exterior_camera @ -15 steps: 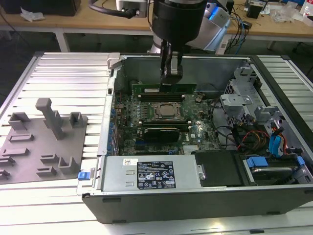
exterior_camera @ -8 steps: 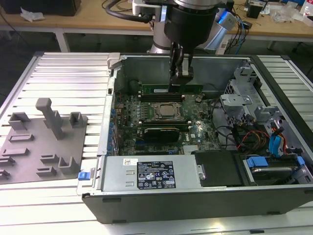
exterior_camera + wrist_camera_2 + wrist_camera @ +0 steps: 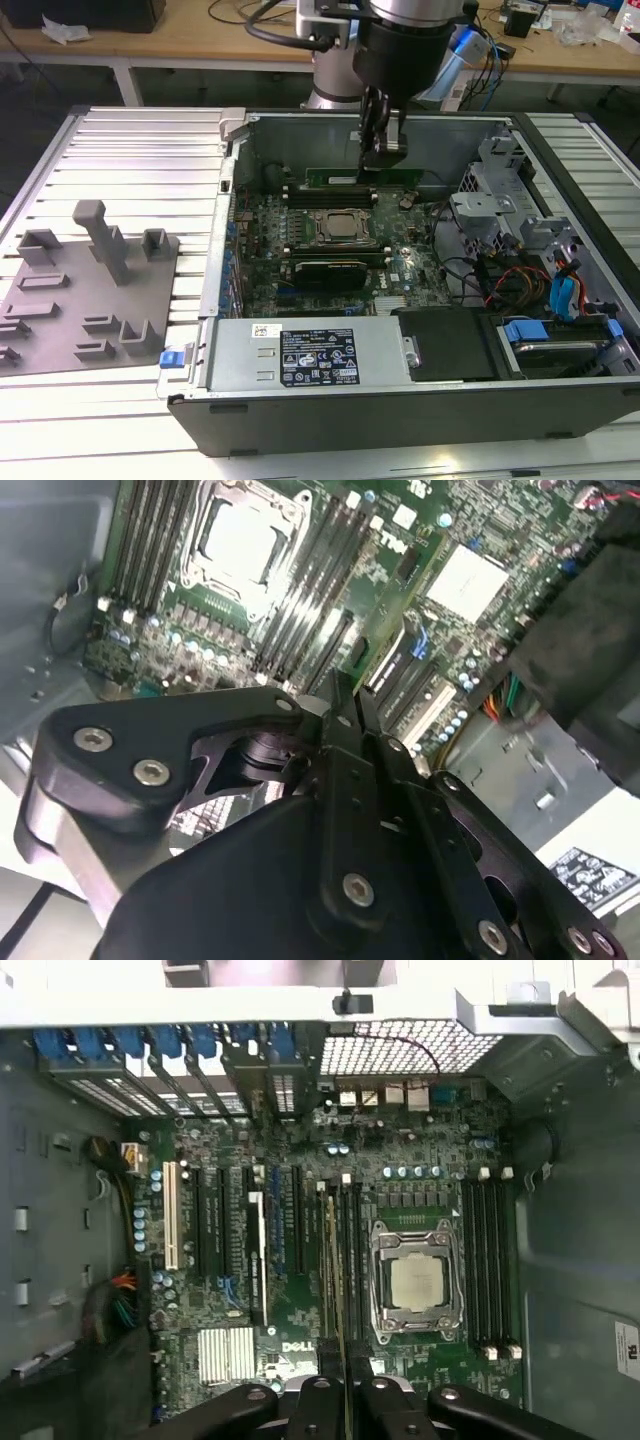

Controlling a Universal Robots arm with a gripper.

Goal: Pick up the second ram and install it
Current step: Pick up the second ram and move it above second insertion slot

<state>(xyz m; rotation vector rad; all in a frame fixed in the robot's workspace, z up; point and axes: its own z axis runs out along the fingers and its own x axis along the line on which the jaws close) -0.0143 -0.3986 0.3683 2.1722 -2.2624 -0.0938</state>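
My gripper (image 3: 383,158) is clenched on the ram (image 3: 340,178), the fingers pinching the thin green stick at its upper edge, a little off its middle. I hold it on edge with its long side level. I take that to be so the contact edge faces down and both ends can meet a slot together.

In the first wrist view the stick shows edge-on. It runs out from between my fingertips in line with the slots (image 3: 355,1250) just beside the CPU socket (image 3: 415,1282). That alignment looks deliberate, since the stick can only go in lengthwise. I judge it to be above the board (image 3: 300,1310) and not seated, though I cannot tell whether its lower edge touches a slot.

On the socket's other side, a second bank (image 3: 490,1260) of four black slots stands empty, with white clips at both ends.

Farther out, the case (image 3: 400,425) lies on its side, open on top, which lets me come straight down. The power supply (image 3: 310,355) sits along its near edge. Past the case wall, toward the exterior view's left, a grey fixture (image 3: 90,290) with upright holders rests on the ribbed table (image 3: 140,150).
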